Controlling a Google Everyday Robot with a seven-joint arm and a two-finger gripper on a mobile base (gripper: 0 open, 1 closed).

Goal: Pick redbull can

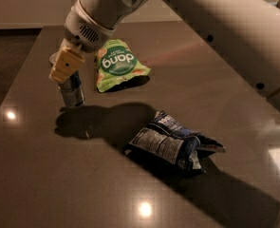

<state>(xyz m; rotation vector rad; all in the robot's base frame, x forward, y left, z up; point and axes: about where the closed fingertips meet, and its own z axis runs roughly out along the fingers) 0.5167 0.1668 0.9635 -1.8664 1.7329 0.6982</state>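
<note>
As gripper (pixel 66 66) overhangs redbull can (pixel 73 93), table edge (pixel 19 85) lies close.

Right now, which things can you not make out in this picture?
- Top of the redbull can: camera view, hidden behind the pincer.
- Arm: camera view, cut off by the top and right edges.
- Small print on the blue-and-white snack bag: camera view, too small to read.

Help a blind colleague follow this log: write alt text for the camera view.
The robot's gripper hangs right at the top of an upright redbull can held just above a dark glossy table. A green snack bag lies just beyond the can, and a crumpled blue-and-white snack bag lies nearer the camera, toward the middle of the table.
</note>
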